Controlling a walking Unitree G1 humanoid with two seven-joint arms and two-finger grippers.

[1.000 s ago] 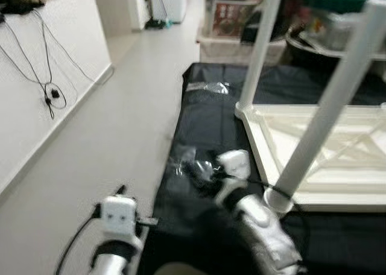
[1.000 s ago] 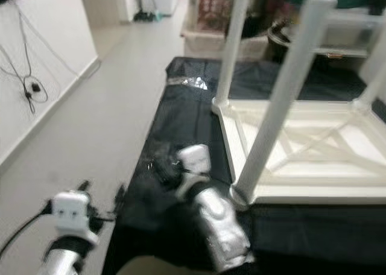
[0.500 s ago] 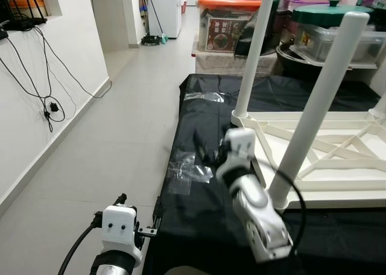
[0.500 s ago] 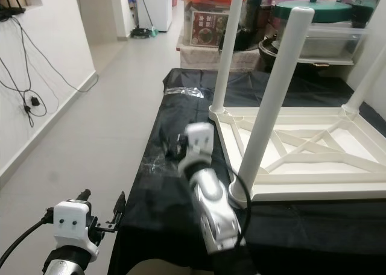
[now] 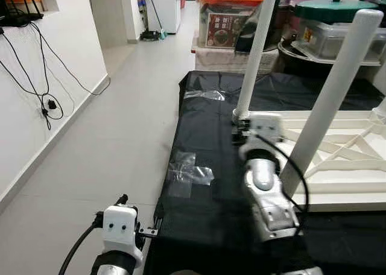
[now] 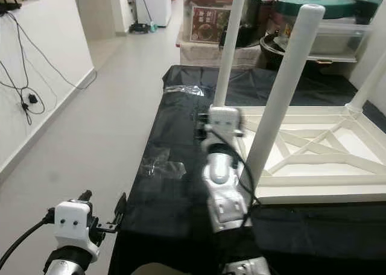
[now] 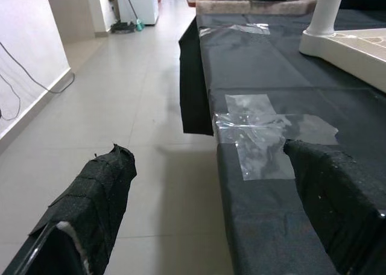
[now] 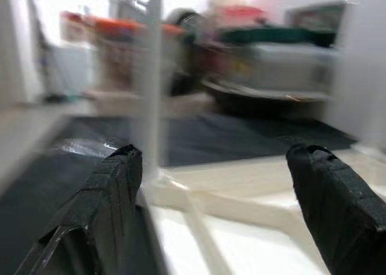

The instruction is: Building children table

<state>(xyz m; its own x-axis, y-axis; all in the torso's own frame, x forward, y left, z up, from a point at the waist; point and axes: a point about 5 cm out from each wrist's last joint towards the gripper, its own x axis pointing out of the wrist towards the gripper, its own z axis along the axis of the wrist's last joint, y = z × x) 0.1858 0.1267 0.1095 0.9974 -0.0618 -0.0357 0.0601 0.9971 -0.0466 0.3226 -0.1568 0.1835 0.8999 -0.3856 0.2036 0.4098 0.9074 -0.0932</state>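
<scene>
Since half a second ago the right arm has been swung from the clear tape patch (image 5: 192, 174) at mid-frame towards the right of centre, so that the right gripper (image 8: 211, 184) is now brought up against the far left corner of the upturned children table (image 5: 338, 160), which lies in the right half of the head views on the black cloth (image 5: 205, 124), two white legs standing up. This is judged to mean that the reach for the table has begun: either a leg is to be checked or the table is to be gripped for turning over. In the right wrist view, which is blurred, the two padded fingers (image 8: 114, 184) are seen spread wide with nothing between them, the far leg (image 5: 256, 52) and the table's rim being framed in the gap. The arm is held stretched forward, wrist level, beside the near leg (image 5: 332, 100). The left gripper (image 7: 205, 227) is kept low at the lower left, over the floor (image 5: 114, 136) by the cloth's edge, its fingers likewise parted and empty.
</scene>
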